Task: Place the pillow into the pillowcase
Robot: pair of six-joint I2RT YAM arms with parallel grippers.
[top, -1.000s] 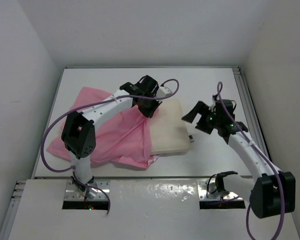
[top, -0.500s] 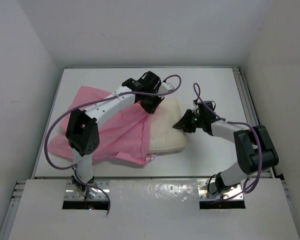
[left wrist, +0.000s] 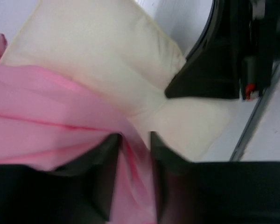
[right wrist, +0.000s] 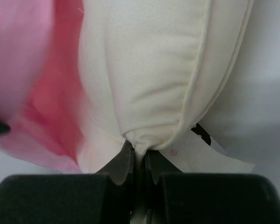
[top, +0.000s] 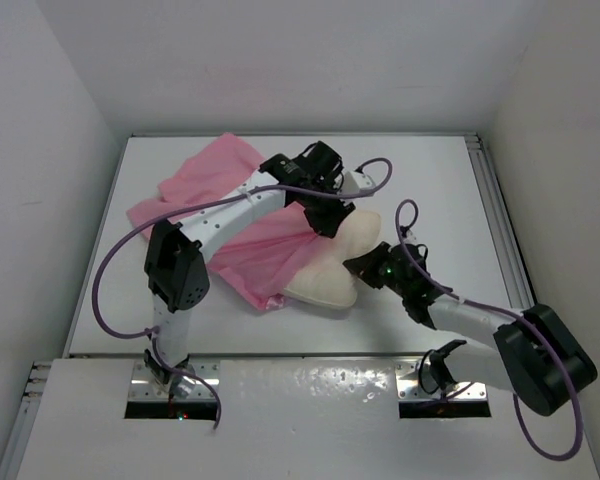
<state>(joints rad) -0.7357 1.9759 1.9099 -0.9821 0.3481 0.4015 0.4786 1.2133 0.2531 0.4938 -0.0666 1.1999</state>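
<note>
Clamped on the pillow [top: 330, 282] corner, centre of top view, with right gripper [right wrist: 139, 156]. Barely parted around a pillowcase [top: 260, 260] fold with left gripper [left wrist: 134, 140], hold unclear. Might drop that mouth edge, leaving it bunched against the pillow if pushed

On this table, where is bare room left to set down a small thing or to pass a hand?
Free: the table right of the pillow, up to its right edge; also the far left corner beside the pillowcase. Crowded: the middle, where the left gripper pinches the pillowcase and the right gripper pinches the pillow.
</note>
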